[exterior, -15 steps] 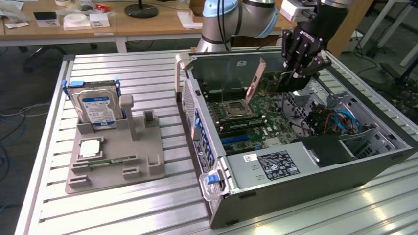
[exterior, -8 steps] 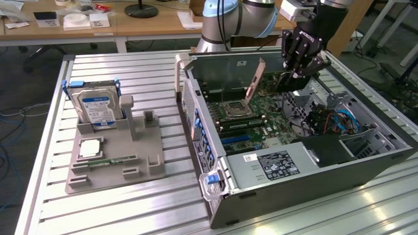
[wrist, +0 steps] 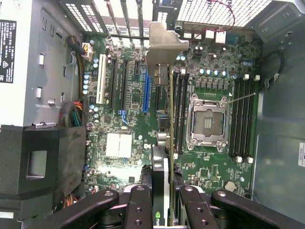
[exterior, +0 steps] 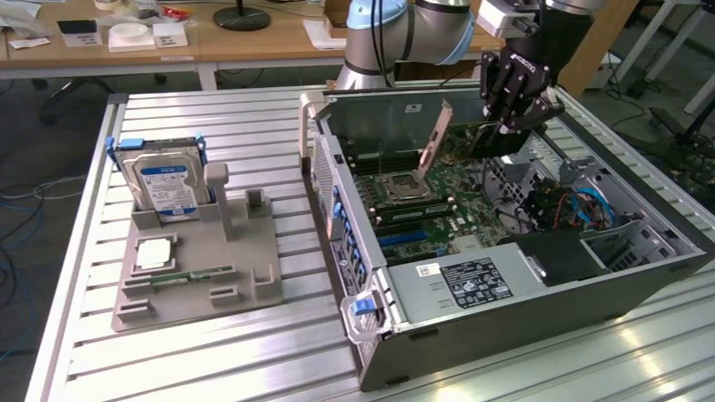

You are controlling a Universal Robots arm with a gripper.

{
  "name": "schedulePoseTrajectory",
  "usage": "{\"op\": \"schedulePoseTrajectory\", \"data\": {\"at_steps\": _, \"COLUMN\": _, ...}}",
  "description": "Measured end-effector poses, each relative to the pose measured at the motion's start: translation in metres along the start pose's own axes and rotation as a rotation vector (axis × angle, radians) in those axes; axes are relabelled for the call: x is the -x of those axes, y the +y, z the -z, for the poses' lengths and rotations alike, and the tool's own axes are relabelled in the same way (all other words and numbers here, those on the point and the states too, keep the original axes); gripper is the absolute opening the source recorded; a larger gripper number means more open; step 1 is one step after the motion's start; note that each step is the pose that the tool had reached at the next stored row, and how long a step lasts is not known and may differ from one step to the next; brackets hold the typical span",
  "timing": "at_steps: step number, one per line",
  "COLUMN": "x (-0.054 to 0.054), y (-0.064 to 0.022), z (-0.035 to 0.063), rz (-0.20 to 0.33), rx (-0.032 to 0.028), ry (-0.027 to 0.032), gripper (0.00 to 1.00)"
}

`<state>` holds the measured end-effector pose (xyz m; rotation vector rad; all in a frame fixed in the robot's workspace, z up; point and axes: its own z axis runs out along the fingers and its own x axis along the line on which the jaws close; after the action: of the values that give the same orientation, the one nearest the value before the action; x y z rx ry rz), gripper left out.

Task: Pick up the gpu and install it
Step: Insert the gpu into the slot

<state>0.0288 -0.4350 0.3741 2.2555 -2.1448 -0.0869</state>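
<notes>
My gripper (exterior: 511, 117) hangs over the open computer case (exterior: 369, 335), above the far part of the motherboard (exterior: 458, 188). It is shut on the gpu (exterior: 496, 141), a dark card held on edge, with its metal bracket (exterior: 436, 134) slanting down toward the case's rear wall. The wrist view looks straight down the card: the gpu (wrist: 162, 167) runs edge-on between my fingers (wrist: 140, 205), and its silver bracket (wrist: 164, 45) points at the rear slot openings. Below it lie the expansion slots, among them a blue one (wrist: 147, 93). The card floats above the board, not seated.
A grey holder (exterior: 196, 268) at the exterior view's left carries a hard drive (exterior: 167, 180), a small memory stick (exterior: 190, 275) and a square chip (exterior: 154, 251). Inside the case are the CPU socket (wrist: 208, 119), a grey power supply (exterior: 475, 280) and cables (exterior: 581, 209).
</notes>
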Motion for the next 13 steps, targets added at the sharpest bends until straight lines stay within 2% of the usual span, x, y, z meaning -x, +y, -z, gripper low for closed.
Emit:
{"op": "schedulePoseTrajectory", "data": {"at_steps": 4, "x": 0.0, "y": 0.0003, "z": 0.0, "rz": 0.0, "rx": 0.0001, "ry": 0.0001, "gripper": 0.27}}
{"op": "schedulePoseTrajectory", "data": {"at_steps": 8, "x": 0.001, "y": 0.0068, "z": -0.002, "rz": 0.0, "rx": -0.0028, "ry": 0.0002, "gripper": 0.27}}
{"op": "schedulePoseTrajectory", "data": {"at_steps": 9, "x": 0.001, "y": 0.0083, "z": -0.0029, "rz": 0.0, "rx": -0.0066, "ry": 0.0004, "gripper": 0.27}}
{"op": "schedulePoseTrajectory", "data": {"at_steps": 13, "x": 0.002, "y": 0.0127, "z": -0.006, "rz": 0.001, "rx": -0.0316, "ry": 0.0019, "gripper": 0.27}}
